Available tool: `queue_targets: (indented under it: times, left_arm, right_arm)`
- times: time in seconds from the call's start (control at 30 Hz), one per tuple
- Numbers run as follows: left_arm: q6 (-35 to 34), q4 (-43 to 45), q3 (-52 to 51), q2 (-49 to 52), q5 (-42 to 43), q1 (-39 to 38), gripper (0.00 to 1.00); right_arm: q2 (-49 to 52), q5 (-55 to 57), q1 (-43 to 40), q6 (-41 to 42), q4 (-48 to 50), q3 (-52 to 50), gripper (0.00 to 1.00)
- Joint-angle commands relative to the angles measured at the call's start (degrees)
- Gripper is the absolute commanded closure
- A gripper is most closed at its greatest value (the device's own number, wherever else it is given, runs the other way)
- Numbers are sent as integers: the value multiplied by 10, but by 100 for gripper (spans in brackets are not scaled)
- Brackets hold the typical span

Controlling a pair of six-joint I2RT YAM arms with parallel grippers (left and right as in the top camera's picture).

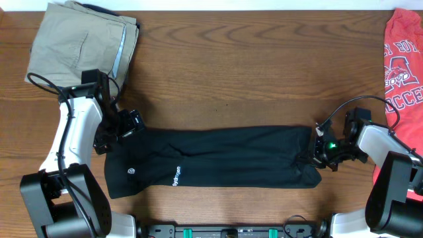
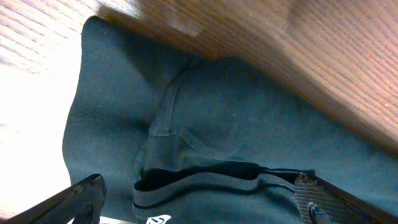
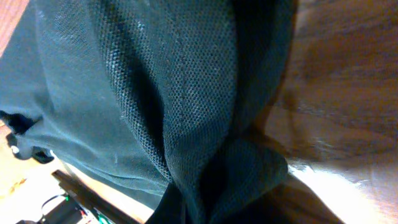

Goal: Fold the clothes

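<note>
A black garment (image 1: pixel 211 162) lies folded lengthwise across the front of the table, its end with small white logos at the left. My left gripper (image 1: pixel 122 129) hovers over that end. In the left wrist view its two fingers stand wide apart (image 2: pixel 199 202) above the dark cloth (image 2: pixel 205 186), open and holding nothing. My right gripper (image 1: pixel 318 153) is at the garment's right end, where the cloth is bunched. In the right wrist view the black mesh fabric (image 3: pixel 186 112) gathers into a pinch at the bottom and hides the fingers.
Folded khaki trousers (image 1: pixel 79 43) lie at the back left. A red printed T-shirt (image 1: pixel 403 66) lies along the right edge. The wooden tabletop (image 1: pixel 251 73) shows behind the black garment.
</note>
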Motion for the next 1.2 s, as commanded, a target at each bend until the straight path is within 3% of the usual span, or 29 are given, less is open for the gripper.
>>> queue_targets:
  times: [0.0,0.63,0.83,1.17]
  left_arm:
    - [-1,-2,5,0,-4,2,2]
    - [-1,3,-5,0,-2,2,2]
    - [-1,9,-5,0,-2,2,2]
    - [-1,9,-5,0,-2,2,2]
  right_arm:
    - [4,26,4,10,-1,13,99]
    - [-6,201,-50,49,-259,336,99]
    - [-25,244,-3,59,-295,346,99]
    - [-25,244,157,64,-261,336,99]
